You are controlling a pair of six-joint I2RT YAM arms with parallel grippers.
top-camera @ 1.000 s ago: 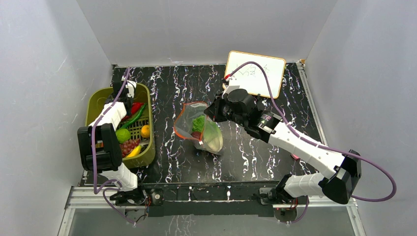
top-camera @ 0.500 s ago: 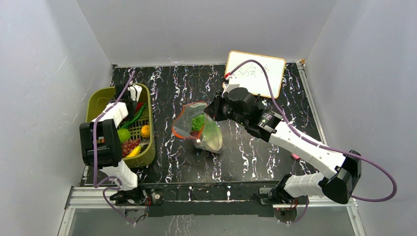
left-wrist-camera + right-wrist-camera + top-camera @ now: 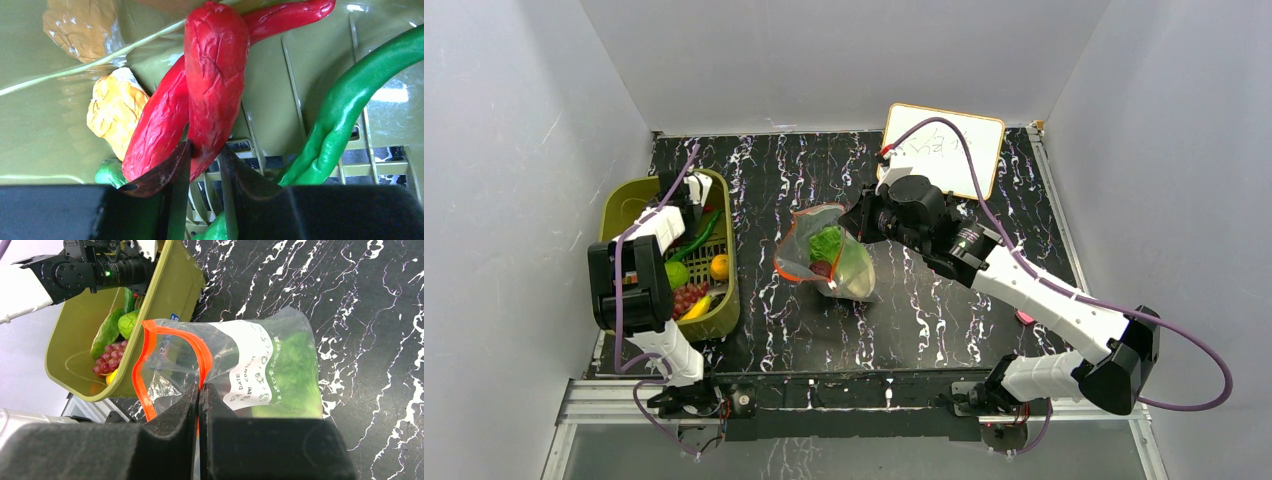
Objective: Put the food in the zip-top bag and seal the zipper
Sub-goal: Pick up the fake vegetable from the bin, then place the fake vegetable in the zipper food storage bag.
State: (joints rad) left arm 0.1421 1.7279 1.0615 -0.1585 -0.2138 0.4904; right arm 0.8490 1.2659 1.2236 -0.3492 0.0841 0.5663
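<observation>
Left claw (image 3: 204,148): jaws sit either side of the tapered tip of a red chilli (image 3: 215,75), fingers touching it or nearly; can't tell if that is a firm hold yet; nothing lifted.
Right claw (image 3: 199,387): clenched on the zipper (image 3: 175,337) of the zip-top bag (image 3: 260,370), pinching one wall at the mouth; mouth gapes open just ahead of the claw, facing the basket (image 3: 170,295); bag body trails off to the claw's right, on the desk (image 3: 360,300); cabbage (image 3: 290,365) already inside.
Rest of the food is in the basket, well apart from the right claw: grapes (image 3: 107,362) and others.

Risks as I see them:
- pinch is on the narrow end only; the taper could squeeze the chilli out on lift
- second red chilli (image 3: 160,130) crosses under the first, against the left finger; may drag up with it, then drop short of the bag
- green chilli (image 3: 340,110) lies just right of the claw; could snag
- bag hangs from a single pinch point; the free lip can sag and narrow the mouth, so a long chilli may catch on the zipper
- a push from the incoming chilli could tug the strip out of the right claw
</observation>
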